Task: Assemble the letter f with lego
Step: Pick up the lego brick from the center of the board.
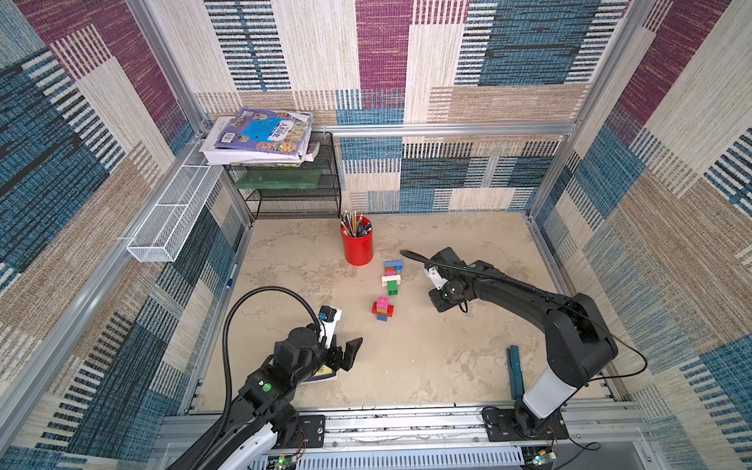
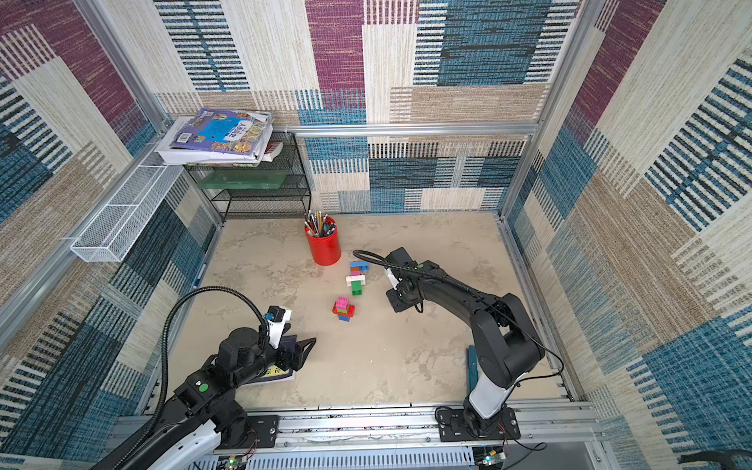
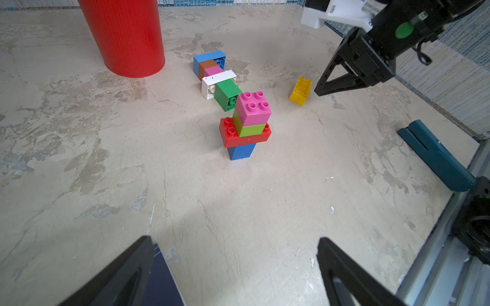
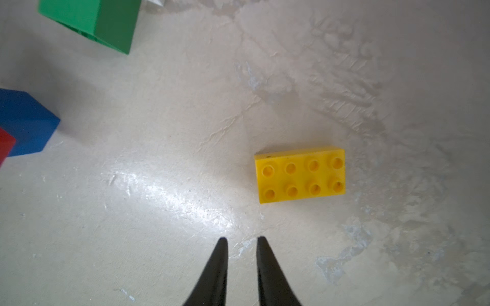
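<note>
Right gripper (image 4: 241, 239): jaws pinched almost together, a narrow gap, nothing in it. It hangs over the table (image 4: 159, 238). The yellow brick (image 4: 301, 174) lies a little ahead of the tips and off to one finger's side, not touching. Left gripper (image 3: 234, 239): spread wide, empty. The upright stack (image 3: 245, 124) is well ahead of it, and the lying row (image 3: 216, 76) is just beyond that, toward the red cup (image 3: 124, 34).

Risks, my read:
- **Shoving the brick:** if the right hand drops as it is, the closed tips shove the brick across the smooth top instead of gripping it. The jaws must part first.
- **Losing the grip:** the brick's long axis runs the way the jaws close. A grab means spanning its full length or turning the wrist to take the short sides. A skimpy grip could pop it out sideways.
- **Tipping the stack:** it stands on one small blue square with a wider red oblong overhanging, so it looks top-heavy. A brush from either arm could tip it.

Orientation:
- **Yellow brick:** an oblong, its eight studs facing up at the right wrist.
- **Upright stack:** long axis vertical, pink studs up.
- **Lying row:** on its side, long axis running from the blue end by the cup to the green end by the stack. The green brick's hollow underside faces the left hand.
</note>
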Available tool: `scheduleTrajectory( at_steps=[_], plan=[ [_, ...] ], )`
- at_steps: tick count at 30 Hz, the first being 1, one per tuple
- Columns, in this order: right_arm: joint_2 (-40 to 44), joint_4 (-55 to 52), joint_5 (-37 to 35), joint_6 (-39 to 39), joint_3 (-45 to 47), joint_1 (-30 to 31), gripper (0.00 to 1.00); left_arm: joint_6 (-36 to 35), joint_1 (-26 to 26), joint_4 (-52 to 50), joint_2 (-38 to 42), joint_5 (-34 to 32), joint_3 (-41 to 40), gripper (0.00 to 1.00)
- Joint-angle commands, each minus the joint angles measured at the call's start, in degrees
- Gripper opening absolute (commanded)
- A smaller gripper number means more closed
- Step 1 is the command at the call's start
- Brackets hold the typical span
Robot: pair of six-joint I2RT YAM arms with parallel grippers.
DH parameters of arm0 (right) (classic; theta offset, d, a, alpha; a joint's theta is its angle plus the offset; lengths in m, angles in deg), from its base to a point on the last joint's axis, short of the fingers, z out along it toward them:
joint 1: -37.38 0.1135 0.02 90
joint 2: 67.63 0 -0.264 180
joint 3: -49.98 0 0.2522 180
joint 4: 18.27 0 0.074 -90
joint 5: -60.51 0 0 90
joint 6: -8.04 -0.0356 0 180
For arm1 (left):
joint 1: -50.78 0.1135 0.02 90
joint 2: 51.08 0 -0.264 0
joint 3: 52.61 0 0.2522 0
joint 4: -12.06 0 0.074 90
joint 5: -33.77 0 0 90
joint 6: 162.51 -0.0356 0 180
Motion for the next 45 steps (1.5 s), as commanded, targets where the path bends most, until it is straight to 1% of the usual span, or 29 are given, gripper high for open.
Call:
scheduleTrajectory(
  at_steps=[1,10,15,23,31,34,37,39,45],
  plan=[
    [-0.9,3.4,1.0,-1.7,1.1,-0.4,0.19,0.3,0.0,0.6,0.0,-0.2,0.2,0.99],
    [-6.1,4.0,1.1,-1.4,1.2,-1.2,0.13,0.3,0.0,0.5,0.1,-0.2,0.1,0.99],
    [-7.7,4.7,1.5,-0.5,-0.1,-1.8,0.13,0.2,0.0,0.6,0.1,-0.2,0.1,0.99],
    [-13.1,3.9,1.6,1.8,-6.6,-3.0,0.12,0.3,0.0,0.8,-0.1,-0.4,0.0,0.99],
    [-19.0,1.7,2.5,4.2,-16.4,-5.4,0.12,0.3,0.0,0.8,-0.2,-0.5,0.1,0.99],
    [-17.8,0.8,2.5,4.5,-18.0,-5.1,0.16,0.3,0.0,0.7,-0.2,-0.5,0.1,0.99],
    [-15.5,0.9,1.8,4.0,-17.2,-5.0,0.20,0.3,0.0,0.8,-0.2,-0.5,0.1,0.99],
    [-14.0,0.9,1.2,3.5,-16.4,-5.0,0.24,0.3,0.0,0.8,-0.2,-0.5,0.1,0.99],
    [-13.2,0.0,-3.4,2.9,-14.8,-5.1,0.32,0.3,0.0,0.8,-0.2,-0.3,0.1,0.99]
  ],
)
